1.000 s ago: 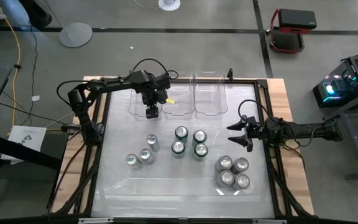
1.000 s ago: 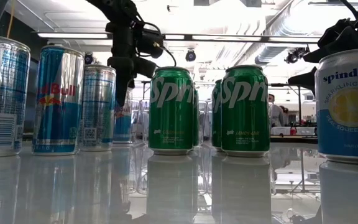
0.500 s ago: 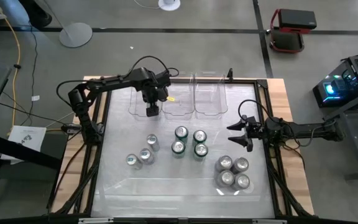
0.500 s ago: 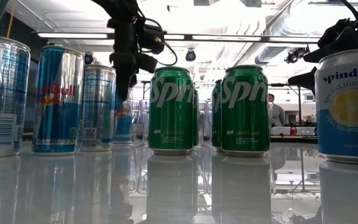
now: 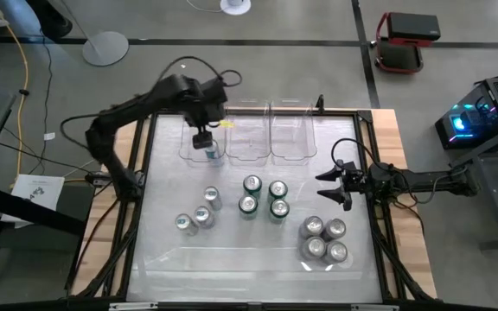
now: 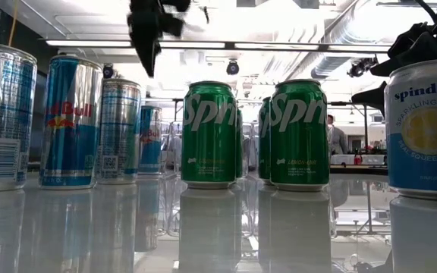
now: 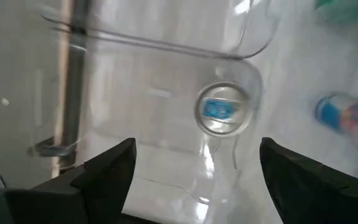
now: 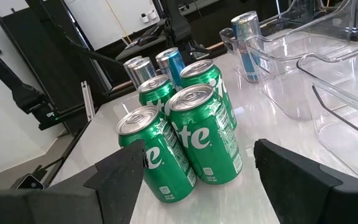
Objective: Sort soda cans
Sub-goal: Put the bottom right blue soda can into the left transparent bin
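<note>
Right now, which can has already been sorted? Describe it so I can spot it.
Three clear bins stand along the table's far edge. In the leftmost bin, below the left gripper, stands one blue can. It is the only can inside a bin.

Four green cans (image 8: 194,134) clustered, blue cans (image 8: 166,62) behind, clear bins (image 8: 328,81) beside
</note>
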Controlling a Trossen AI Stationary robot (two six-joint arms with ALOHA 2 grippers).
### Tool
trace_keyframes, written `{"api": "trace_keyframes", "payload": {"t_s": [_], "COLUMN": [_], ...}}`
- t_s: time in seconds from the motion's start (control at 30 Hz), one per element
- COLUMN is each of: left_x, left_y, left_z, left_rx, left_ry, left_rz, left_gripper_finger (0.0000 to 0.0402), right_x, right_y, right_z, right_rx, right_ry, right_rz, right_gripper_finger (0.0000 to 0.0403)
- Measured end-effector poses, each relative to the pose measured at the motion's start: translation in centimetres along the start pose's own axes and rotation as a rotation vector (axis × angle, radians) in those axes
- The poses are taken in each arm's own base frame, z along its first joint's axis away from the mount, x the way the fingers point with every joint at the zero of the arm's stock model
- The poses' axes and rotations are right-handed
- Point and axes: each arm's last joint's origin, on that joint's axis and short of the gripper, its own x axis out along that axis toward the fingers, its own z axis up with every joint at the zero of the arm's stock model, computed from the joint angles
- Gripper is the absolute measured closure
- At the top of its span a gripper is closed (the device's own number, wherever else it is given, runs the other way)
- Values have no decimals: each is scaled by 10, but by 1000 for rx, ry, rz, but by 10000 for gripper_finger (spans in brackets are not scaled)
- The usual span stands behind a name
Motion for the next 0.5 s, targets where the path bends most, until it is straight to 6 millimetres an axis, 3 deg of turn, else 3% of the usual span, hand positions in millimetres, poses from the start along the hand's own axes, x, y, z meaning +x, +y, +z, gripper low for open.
{"api": "trace_keyframes", "payload": {"t_s": [0.13,0.27,0.37,0.5], "left_x": [-46,-87,-104,-109], "left_y": [-30,-76,-114,-157], "left_z": [-23,-50,-64,-71], "left_rx": [-34,-45,-49,-44], "left_ry": [-138,-295,-408,-483], "left_rz": [73,191,221,208], "left_gripper_finger": [82,82,82,82], "right_x": [0,0,0,0], "right_y": [0,0,0,0], "right_z": [0,0,0,0], "right_rx": [0,0,0,0], "right_ry": [1,1,1,1], "right_rz": [-1,0,0,0], "right_gripper_finger": [112,112,112,112]}}
